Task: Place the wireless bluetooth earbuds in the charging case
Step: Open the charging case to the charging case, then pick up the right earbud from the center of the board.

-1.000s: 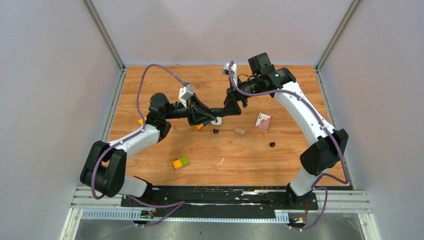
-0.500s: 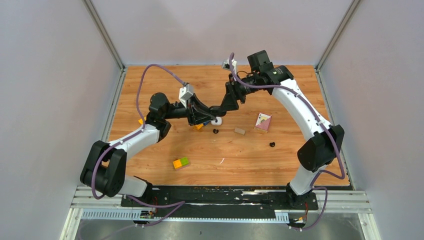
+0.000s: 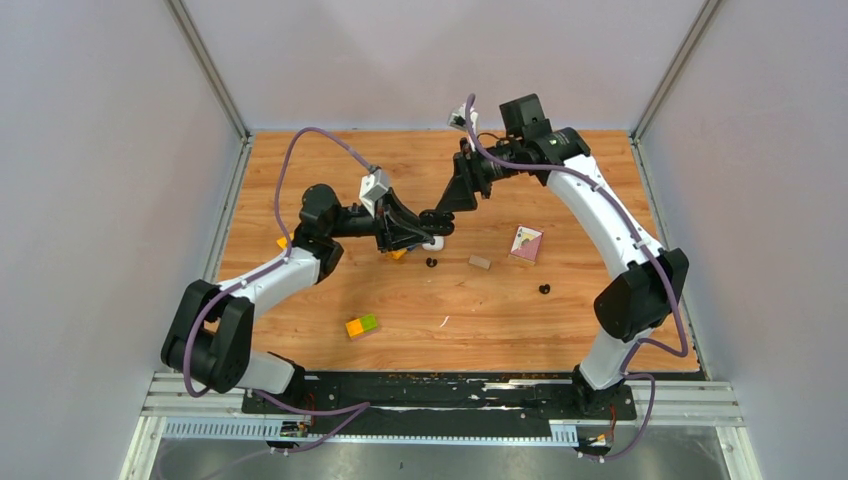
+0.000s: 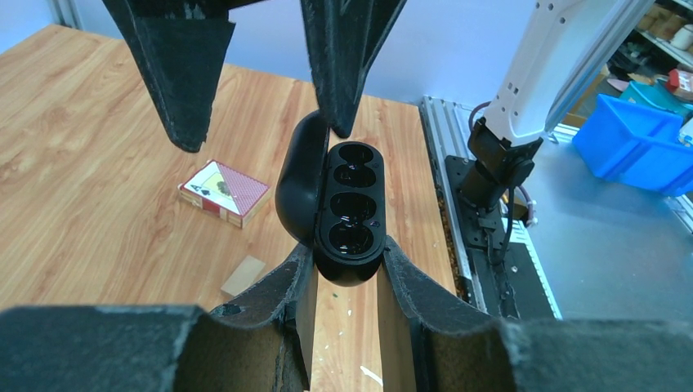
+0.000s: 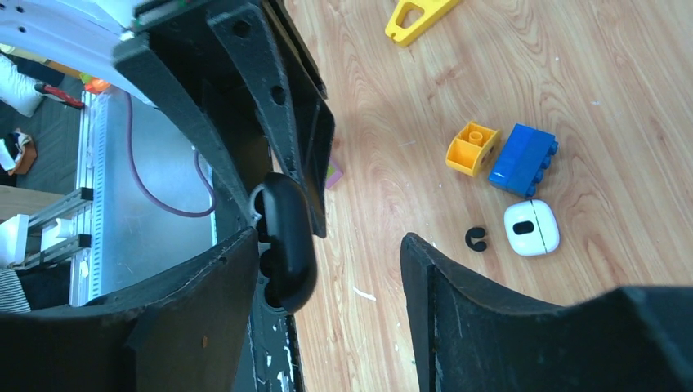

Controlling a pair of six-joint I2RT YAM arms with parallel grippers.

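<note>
Green-and-orange toy block point(image 3: 362, 325) nearest the arm bases, on the wooden table point(image 3: 520, 340). Just right of it, a thin white sliver point(image 3: 443, 322), too small to make out. Further right, one black earbud point(image 3: 545, 289), alone on bare wood.

Beyond that, a loose row: second black earbud point(image 3: 431, 263), small wooden block point(image 3: 480, 262), playing-card box point(image 4: 223, 190). Red patterned back and a card picture on the box, lettering too small to read.

Just behind the second bud, white case point(image 5: 531, 227), flat on the table and closed, with a dark oval mark on its lid. Blue block point(image 5: 523, 159) and orange block point(image 5: 472, 147) just beside it.

Above these, left gripper point(image 4: 346, 257) pinching the black charging case point(image 4: 347, 208) low on its body. Lid swung open to one side, wells turned toward the left wrist camera. Wells glossy and dark, contents impossible to tell.

Right gripper point(image 5: 327, 241) spread wide, fingers over the case, one tip close to the lid's edge, contact unclear. From the top camera, case plainly visible between both grippers.

White earbuds impossible to pick out in any view.

Yellow plastic piece point(image 5: 417, 12) cut off at the edge of the right wrist view.
</note>
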